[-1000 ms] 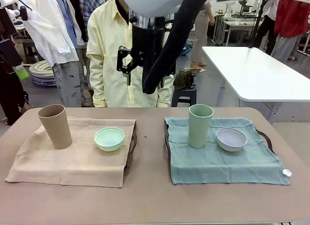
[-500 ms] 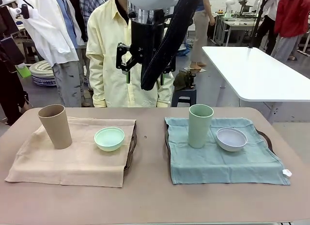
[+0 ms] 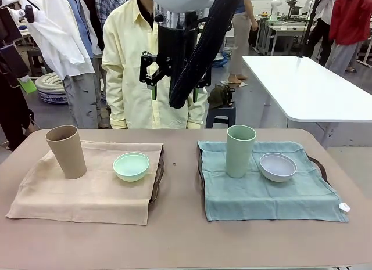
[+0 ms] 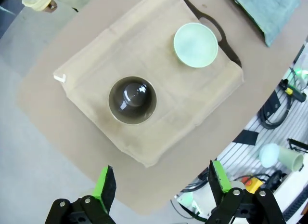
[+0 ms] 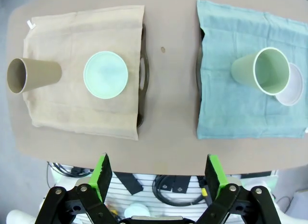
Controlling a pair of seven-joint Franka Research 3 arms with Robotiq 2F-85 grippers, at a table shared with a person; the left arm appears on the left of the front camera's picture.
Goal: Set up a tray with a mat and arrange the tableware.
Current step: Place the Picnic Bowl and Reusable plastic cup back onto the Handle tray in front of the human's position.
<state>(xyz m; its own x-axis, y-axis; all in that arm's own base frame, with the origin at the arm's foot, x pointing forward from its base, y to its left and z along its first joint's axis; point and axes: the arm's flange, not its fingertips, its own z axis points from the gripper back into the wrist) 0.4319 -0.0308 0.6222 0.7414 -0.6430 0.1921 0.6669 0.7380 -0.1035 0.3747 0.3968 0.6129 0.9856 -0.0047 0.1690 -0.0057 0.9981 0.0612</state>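
The tan-brown tumbler (image 3: 66, 151) stands upright, mouth up, long axis vertical, on the beige mat (image 3: 87, 189) at the worktop's (image 3: 180, 235) left side, the mint green bowl (image 3: 131, 166) just beside it. On the teal mat (image 3: 267, 191) the pale green tumbler (image 3: 240, 150) stands likewise, the whitish-lavender bowl (image 3: 277, 166) near it. The left end effector (image 4: 161, 183) hangs high above the tan tumbler, looking down its mouth, fingers apart and empty; it looks the nearer arm. The right end effector (image 5: 156, 178), also spread and empty, hangs high over the worktop's near edge. The arrangement looks complete.
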